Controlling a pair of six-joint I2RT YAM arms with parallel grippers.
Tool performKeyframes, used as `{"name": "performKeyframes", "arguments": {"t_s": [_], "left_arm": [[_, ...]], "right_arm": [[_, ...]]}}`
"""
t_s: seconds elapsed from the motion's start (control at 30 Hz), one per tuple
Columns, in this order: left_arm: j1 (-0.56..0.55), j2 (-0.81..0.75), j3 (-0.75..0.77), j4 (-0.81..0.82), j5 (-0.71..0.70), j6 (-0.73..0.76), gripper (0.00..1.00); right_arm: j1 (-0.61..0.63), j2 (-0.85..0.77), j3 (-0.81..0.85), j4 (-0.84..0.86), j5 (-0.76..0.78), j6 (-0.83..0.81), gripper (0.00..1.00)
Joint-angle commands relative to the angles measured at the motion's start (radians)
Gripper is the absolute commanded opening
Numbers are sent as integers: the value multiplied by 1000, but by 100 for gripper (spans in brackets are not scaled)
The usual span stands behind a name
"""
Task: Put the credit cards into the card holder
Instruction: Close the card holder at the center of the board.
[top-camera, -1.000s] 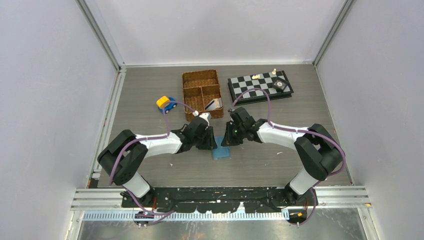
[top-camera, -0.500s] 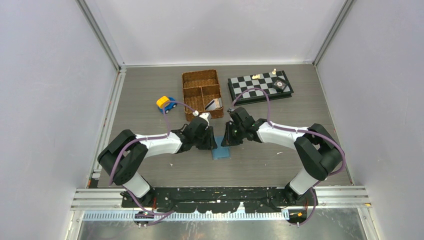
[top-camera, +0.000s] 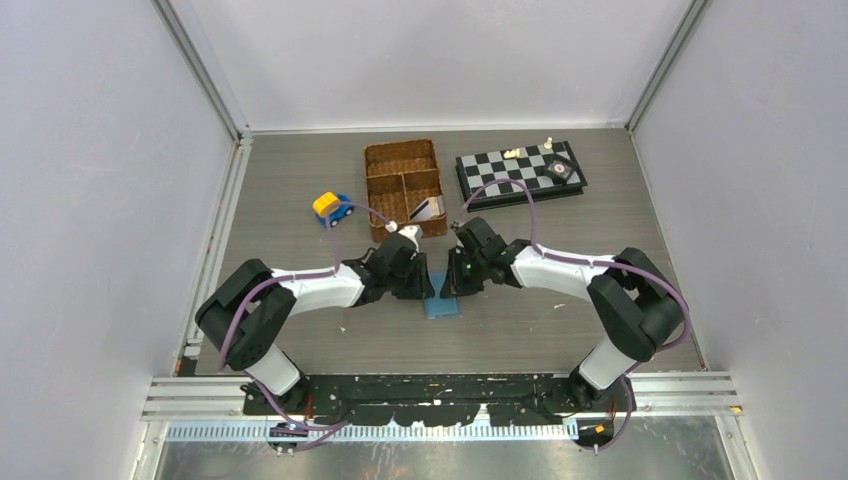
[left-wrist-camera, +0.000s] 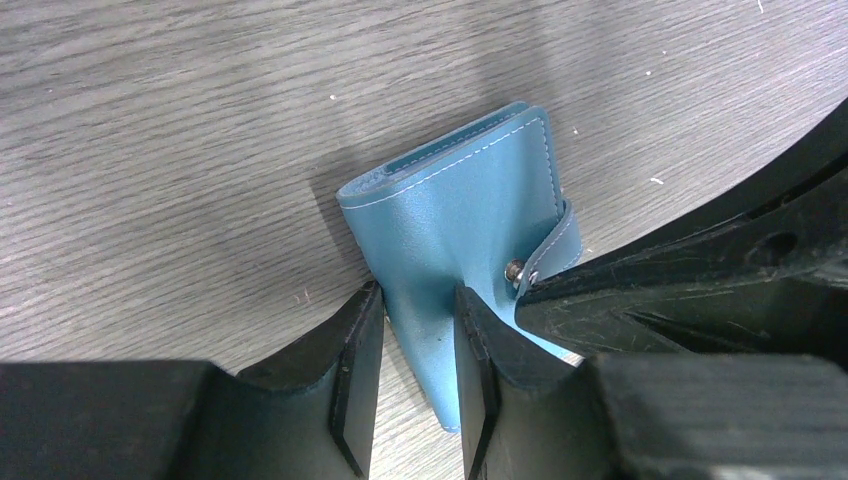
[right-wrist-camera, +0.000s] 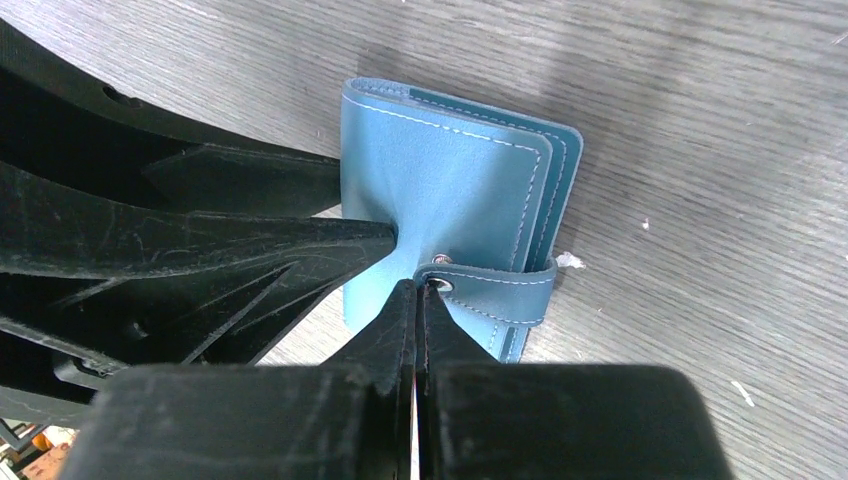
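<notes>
Top view: 2 arms, both claws meet over 1 teal card holder (top-camera: 440, 306), which lies flat on the surface (top-camera: 290, 170) at centre, near the arms. The left claw (top-camera: 424, 284) is at its left edge and the right claw (top-camera: 451, 286) at its right edge. 1 wicker basket (top-camera: 403, 163) sits behind, apart from the holder. The credit cards (top-camera: 429, 208) lean in its near-right compartment; there is more than one, but I can't tell the exact count. 1 chessboard (top-camera: 520, 172) is right of the basket with 3 small pieces on it. 1 yellow-and-blue toy car (top-camera: 331, 206) is left of the basket.

Left wrist view: the left claw (left-wrist-camera: 420, 372) is narrow, 2 fingers pinching the holder's outer cover (left-wrist-camera: 455, 215) between them; the cover puckers at the grip. The snap tab (left-wrist-camera: 560, 238) wraps the right edge, and the right claw's tip sits on the stud.

Right wrist view: the right claw (right-wrist-camera: 415, 312) has its fingers pressed together, clamped on the snap tab (right-wrist-camera: 500, 296) at the stud. The card holder (right-wrist-camera: 445, 165) is folded, tab not snapped flat. The left claw's fingers (right-wrist-camera: 300, 238) come in from the left, tip against the cover. No cards visible in the holder from here.
</notes>
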Motion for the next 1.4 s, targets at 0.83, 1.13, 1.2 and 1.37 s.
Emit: {"name": "performKeyframes", "arguments": {"t_s": [0.83,1.13,1.2,1.37], "left_arm": [[-1,-1,-17,-56,-46,13,30],[-1,-20,-23,-49,-37,5,31],[-1,-20,-24,-45,-32,4,31],[-1,-25,-27,-40,-26,2,31]], "right_arm": [[-21,-76,76,-86,-148,30,17],[18,-170,126,-279,158,33,41],[42,-150,168,-358,287,33,42],[116,-66,258,-461,476,52,43]]}}
